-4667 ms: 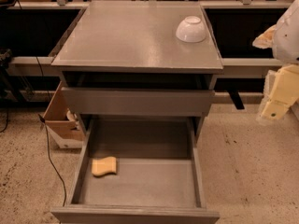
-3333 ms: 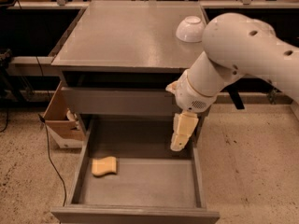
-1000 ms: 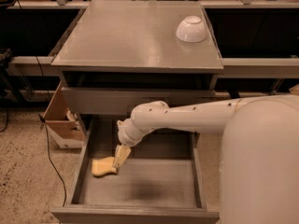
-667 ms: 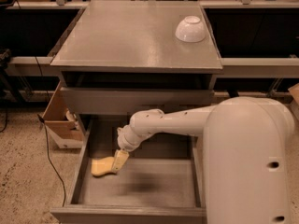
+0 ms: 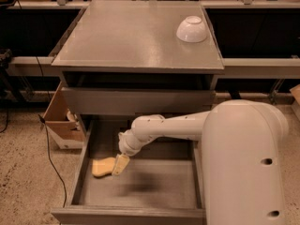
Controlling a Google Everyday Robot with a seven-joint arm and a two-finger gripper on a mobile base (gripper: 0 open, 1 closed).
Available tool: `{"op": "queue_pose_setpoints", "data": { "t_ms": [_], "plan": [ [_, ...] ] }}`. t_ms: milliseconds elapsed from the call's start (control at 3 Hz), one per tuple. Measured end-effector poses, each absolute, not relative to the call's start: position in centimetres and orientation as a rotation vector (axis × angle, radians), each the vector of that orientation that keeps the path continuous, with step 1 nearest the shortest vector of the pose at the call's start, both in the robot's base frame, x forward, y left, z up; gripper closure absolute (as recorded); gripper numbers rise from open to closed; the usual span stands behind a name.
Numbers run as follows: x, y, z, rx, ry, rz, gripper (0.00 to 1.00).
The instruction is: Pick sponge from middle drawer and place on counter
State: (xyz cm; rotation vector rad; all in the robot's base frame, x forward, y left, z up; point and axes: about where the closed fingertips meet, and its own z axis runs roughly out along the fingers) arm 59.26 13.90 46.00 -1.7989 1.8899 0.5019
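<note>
Closer than a moment ago, our gripper now sits in the middle drawer against the right end of the sponge, which lies on the drawer floor at left; the gripper is fully open and holds nothing yet, so lifting to the counter remains.

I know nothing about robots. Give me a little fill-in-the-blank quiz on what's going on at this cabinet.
1. The yellow-tan sponge lies on the floor of the middle drawer, which stands ____.
2. The gripper is down inside that drawer, right beside the ____.
3. The bowl sitting on the counter is ____ in colour.

Missing words: open; sponge; white.
</note>
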Motion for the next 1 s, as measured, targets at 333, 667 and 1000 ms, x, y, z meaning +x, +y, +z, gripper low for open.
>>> {"op": "queue_pose_setpoints", "data": {
  "t_ms": [333, 667, 1000],
  "plan": [
    [58.5, 15.4, 44.0, -1.769, 1.871, 0.538, 0.00],
    [58.3, 17.4, 41.5, -1.731, 1.856, 0.575, 0.00],
    [58.2, 19.1, 38.9, -1.703, 1.847, 0.610, 0.00]
  ]
}}
